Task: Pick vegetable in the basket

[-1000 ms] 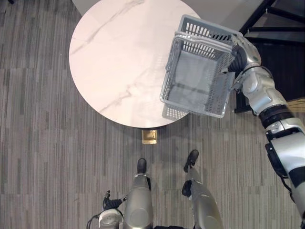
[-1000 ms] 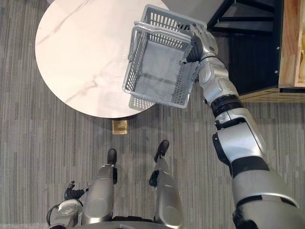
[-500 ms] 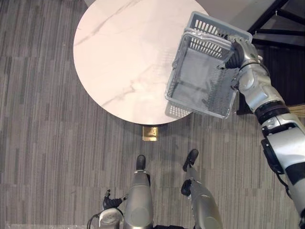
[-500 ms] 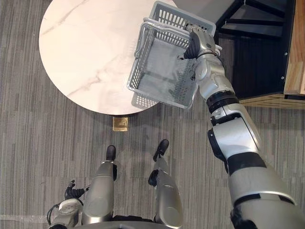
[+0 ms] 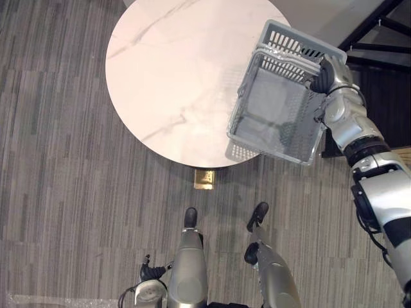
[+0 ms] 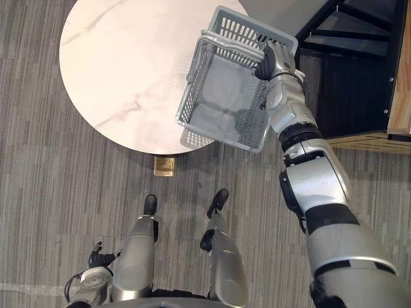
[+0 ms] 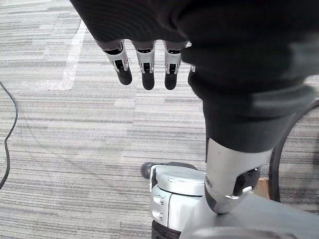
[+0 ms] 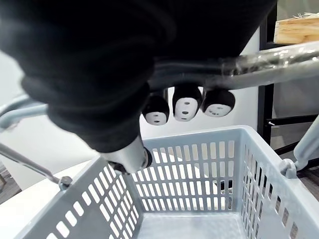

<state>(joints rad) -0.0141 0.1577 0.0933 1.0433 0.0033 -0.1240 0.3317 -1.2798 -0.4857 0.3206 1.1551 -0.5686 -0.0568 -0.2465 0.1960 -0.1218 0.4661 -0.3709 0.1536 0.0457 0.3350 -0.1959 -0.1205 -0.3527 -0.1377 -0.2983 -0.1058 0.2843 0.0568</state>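
Left hand (image 7: 144,52): well short of the near edge of the round white marble-patterned table (image 5: 173,77), hanging over the grey striped carpet floor (image 5: 64,192), fingers (image 7: 147,74) straight and loose, holding nothing. Small brass-coloured floor plate (image 5: 203,179): just under the table's near edge. Grey slotted plastic basket (image 5: 276,115): raised and tilted above the table's right rim, partly overhanging the floor. Right hand (image 6: 275,61): at the basket's far side, fingers (image 8: 185,104) curled round its grey bar handle (image 8: 259,64). Black metal frame (image 5: 379,38): beyond the table, to its right.
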